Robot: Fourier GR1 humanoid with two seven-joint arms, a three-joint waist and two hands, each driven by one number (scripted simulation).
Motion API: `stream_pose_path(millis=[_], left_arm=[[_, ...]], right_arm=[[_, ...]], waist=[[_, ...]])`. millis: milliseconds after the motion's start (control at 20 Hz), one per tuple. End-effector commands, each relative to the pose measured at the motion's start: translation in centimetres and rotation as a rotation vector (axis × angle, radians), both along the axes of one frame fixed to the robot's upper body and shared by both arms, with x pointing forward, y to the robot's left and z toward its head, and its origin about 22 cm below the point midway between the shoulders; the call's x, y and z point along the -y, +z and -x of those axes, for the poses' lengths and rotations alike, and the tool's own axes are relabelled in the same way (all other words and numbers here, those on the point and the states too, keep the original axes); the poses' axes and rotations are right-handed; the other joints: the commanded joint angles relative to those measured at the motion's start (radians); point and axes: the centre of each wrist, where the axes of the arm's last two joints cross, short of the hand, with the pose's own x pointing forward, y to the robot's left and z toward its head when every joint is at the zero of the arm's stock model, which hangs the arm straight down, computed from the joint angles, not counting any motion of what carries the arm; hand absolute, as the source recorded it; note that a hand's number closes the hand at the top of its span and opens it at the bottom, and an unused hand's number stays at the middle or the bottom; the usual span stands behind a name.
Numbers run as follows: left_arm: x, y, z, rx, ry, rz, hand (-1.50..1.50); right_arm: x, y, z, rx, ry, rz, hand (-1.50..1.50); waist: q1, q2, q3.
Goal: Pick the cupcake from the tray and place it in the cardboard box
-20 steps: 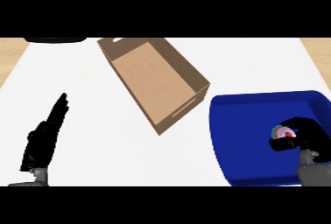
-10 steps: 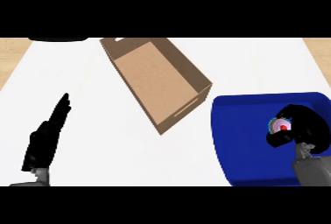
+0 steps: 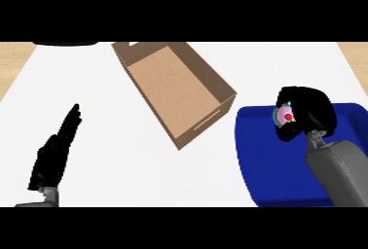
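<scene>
Both hands differ — right hand curled round cupcake over tray; left hand straight-fingered.

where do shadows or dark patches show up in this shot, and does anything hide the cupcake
Head view: the brown cardboard box has a darker shaded inner wall along its right side; a dark shape sits at the top left edge; the black right hand curls round the pink-topped cupcake, hiding a small part of it above the blue tray.

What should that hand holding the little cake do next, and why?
Probably carry it left toward the cardboard box. The right hand is curled round the cupcake, at the upper edge of the blue tray, while the box lies open beside the tray, to the left.
</scene>
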Motion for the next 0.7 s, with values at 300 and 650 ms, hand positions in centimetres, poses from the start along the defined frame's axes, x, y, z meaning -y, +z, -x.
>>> stream_pose_path(millis=[300, 650], left_arm=[[0.0, 0.8, -0.1, 0.005, 0.012, -0.011, 0.0], [1.2, -0.5, 0.8, -0.009, 0.011, -0.004, 0.0]], right_arm=[[-3.9, 8.5, -0.8, 0.322, 0.333, -0.387, 1.5], [-7.8, 13.0, -1.3, 0.342, 0.472, -0.502, 1.5]], waist=[[-0.01, -0.006, 0.0], [-0.009, -0.005, 0.0]])
